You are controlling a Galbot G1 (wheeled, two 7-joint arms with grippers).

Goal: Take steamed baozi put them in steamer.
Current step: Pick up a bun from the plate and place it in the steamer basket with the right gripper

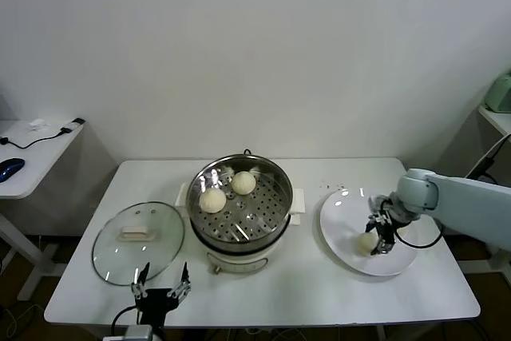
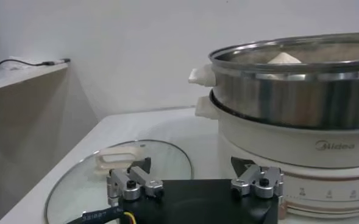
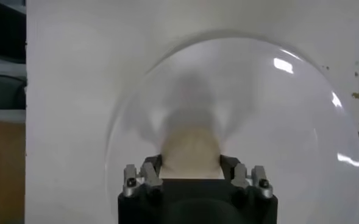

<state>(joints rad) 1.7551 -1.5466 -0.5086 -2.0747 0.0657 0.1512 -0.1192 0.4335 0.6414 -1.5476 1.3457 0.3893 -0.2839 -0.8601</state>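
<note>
The steamer (image 1: 281,189) stands mid-table with two baozi on its perforated tray, one on the left (image 1: 212,200) and one behind it (image 1: 243,183). A third baozi (image 1: 366,243) lies on the white plate (image 1: 343,213) at the right. My right gripper (image 1: 377,239) is down on the plate, its fingers pressed against both sides of this baozi (image 3: 190,146). My left gripper (image 1: 162,283) is open and empty, parked at the table's front edge. The left wrist view shows the steamer (image 2: 289,91) and a baozi top (image 2: 283,58) above its rim. A fourth baozi shows in part on the plate, behind my right gripper.
The round glass lid (image 1: 137,241) with a white handle lies flat left of the steamer, just beyond my left gripper (image 2: 194,173); it also shows in the left wrist view (image 2: 88,182). A side table (image 1: 32,157) with a cable and mouse stands far left.
</note>
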